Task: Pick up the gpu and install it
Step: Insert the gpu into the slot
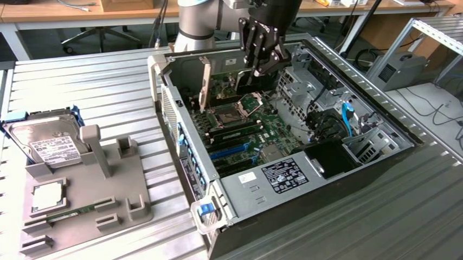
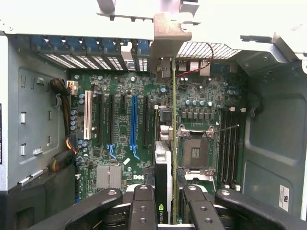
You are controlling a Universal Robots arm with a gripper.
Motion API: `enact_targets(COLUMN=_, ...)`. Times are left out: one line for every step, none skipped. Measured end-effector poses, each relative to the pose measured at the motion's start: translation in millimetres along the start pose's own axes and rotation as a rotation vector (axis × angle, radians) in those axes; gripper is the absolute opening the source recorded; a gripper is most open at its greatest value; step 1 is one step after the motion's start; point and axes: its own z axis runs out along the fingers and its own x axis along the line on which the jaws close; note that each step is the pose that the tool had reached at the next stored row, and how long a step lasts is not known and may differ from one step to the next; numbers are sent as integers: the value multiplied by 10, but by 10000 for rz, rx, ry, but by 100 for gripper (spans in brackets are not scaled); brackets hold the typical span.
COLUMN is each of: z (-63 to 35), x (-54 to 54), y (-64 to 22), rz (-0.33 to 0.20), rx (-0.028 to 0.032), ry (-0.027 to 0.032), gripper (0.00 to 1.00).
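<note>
**Graphics card gripped on edge inside the open case**

The black two-fingered gripper grasps the gpu, its fingers pressed to both faces. The gpu is a thin dark board seen edge-on in the wrist view. It has a black face with a green logo and a tan-silver metal bracket at the end by the rear wall. It stands upright over the green motherboard of the grey metal computer case, between a black expansion slot and the square metal processor socket. Whether it is seated cannot be told.
</note>
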Motion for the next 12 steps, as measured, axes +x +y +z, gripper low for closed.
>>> enact_targets(z=7, x=0, y=0, rz=4, rx=2, ry=1, gripper=27)
enact_targets(z=12, x=1, y=0, rz=9, rx=2, ry=1, gripper=27)
enact_targets(z=21, x=2, y=0, rz=27, rx=3, ry=0, gripper=27)
enact_targets(z=24, x=5, y=0, rz=69, rx=4, ry=-1, gripper=27)
enact_targets(z=26, x=8, y=-1, rz=88, rx=5, ry=-2, gripper=27)
enact_targets(z=27, x=11, y=-1, rz=108, rx=5, ry=-3, gripper=27)
enact_targets(z=27, x=17, y=-2, rz=126, rx=5, ry=-3, gripper=27)
enact_targets(z=28, x=23, y=-3, rz=141, rx=6, ry=-4, gripper=27)
enact_targets(z=28, x=32, y=-3, rz=159, rx=6, ry=-4, gripper=27)
enact_targets(z=28, x=41, y=-4, rz=172, rx=7, ry=-5, gripper=27)
enact_targets(z=28, x=51, y=-4, rz=185, rx=7, ry=-5, gripper=27)
enact_targets(z=28, x=62, y=-3, rz=197, rx=8, ry=-6, gripper=27)
